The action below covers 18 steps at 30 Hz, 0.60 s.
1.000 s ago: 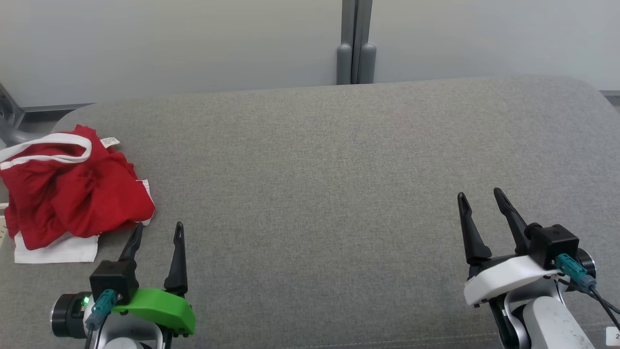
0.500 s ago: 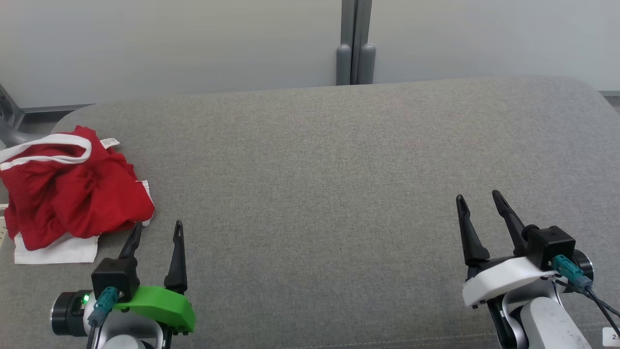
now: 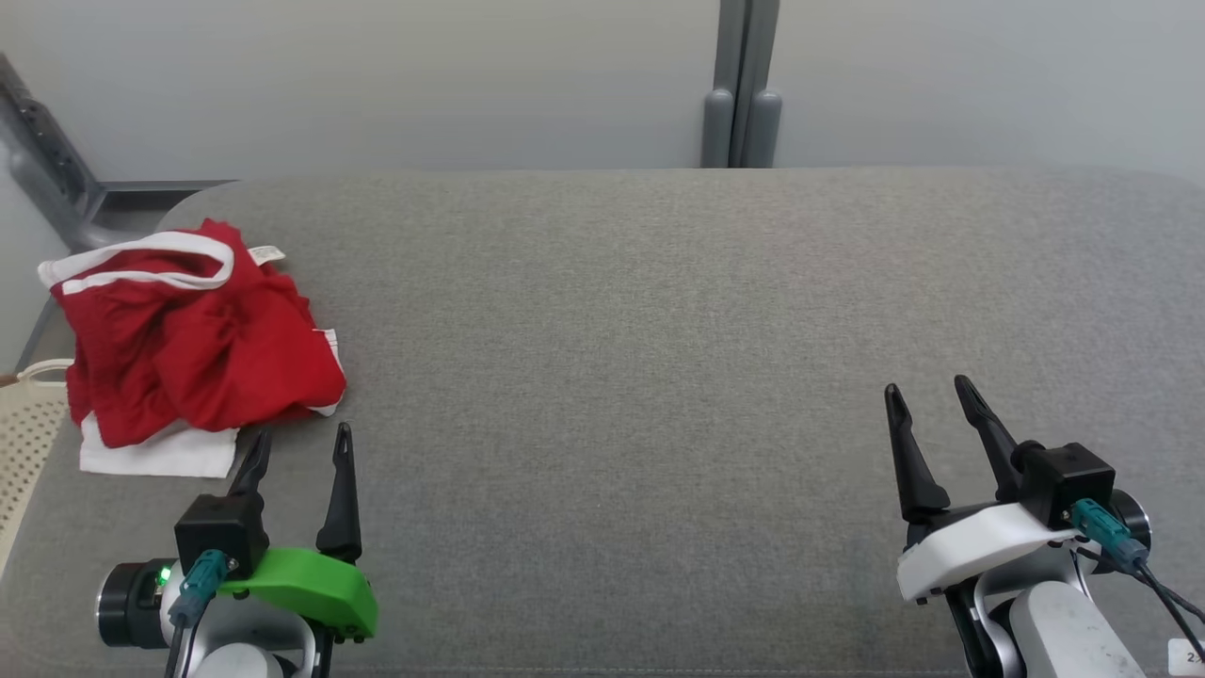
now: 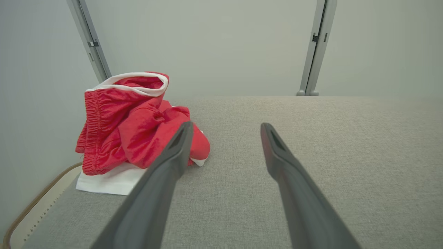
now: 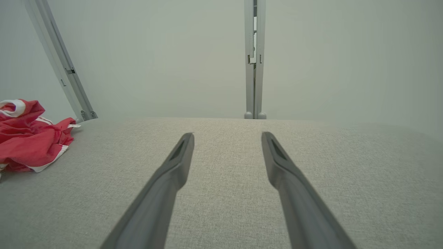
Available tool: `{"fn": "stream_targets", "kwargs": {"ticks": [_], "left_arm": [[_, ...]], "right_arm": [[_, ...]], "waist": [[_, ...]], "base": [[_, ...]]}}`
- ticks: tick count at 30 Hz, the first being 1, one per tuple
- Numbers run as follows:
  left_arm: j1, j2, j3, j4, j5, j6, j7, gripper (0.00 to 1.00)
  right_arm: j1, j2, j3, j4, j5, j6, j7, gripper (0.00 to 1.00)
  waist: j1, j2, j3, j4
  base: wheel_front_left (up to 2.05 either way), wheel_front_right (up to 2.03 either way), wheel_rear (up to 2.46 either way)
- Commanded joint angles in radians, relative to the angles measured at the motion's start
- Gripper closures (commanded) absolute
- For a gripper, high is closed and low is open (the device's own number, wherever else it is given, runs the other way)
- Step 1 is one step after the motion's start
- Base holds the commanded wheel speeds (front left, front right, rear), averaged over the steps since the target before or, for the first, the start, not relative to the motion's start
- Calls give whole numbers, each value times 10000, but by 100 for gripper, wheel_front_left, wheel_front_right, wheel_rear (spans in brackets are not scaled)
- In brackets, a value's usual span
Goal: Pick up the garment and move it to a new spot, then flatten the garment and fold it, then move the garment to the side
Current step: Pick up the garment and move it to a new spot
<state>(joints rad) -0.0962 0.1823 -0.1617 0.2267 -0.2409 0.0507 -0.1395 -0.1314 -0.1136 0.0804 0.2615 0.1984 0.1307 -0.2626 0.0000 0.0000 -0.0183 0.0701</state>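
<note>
In the head view a padded tabletop covered in grey fabric fills most of the scene, with a pale wall and a grey upright post behind its far edge. The garment, red with a white waistband and white trim, lies crumpled in a heap at the far left end of the tabletop, a small white label showing at its far side. Off the left edge, beside the heap, part of a cream perforated basket is visible. The left hand sits at the near left with its two dark fingers spread apart and holding nothing; its fingertips are just near of the garment's near edge, and whether the left one touches the cloth cannot be told. The right hand sits at the near right, well apart from the garment, fingers also spread and empty. In the left wrist view the left hand is open over the tabletop; the garment is heaped to the left, partly behind the left finger, with the basket rim at the lower left. In the right wrist view the right hand is open above bare tabletop, and the garment lies far off at the left edge.
</note>
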Motion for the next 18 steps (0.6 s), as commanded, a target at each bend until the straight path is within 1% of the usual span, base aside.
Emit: {"fn": "stream_targets", "kwargs": {"ticks": [1,5,14,15,18], "left_arm": [[-195,93,40,-2,-31,54,-16,0],[-206,120,102,41,-56,197,-17,0],[-239,197,112,-77,-100,299,73,0],[-227,191,127,-98,-140,332,89,0],[-192,212,159,-113,-205,381,67,0]], "right_arm": [[51,-38,55,42,65,1,-30,0],[83,-8,227,69,74,1,-30,0],[22,112,480,21,80,1,-30,0],[-7,140,547,12,69,1,-30,0],[-68,152,678,51,43,1,-30,0]], "waist": [[0,0,-14,428],[0,0,-29,1062],[0,0,-17,2644],[0,0,-19,2966],[0,0,-8,3393]], "base": [[0,0,0],[0,0,0],[0,0,0],[0,0,0],[0,0,0]]}}
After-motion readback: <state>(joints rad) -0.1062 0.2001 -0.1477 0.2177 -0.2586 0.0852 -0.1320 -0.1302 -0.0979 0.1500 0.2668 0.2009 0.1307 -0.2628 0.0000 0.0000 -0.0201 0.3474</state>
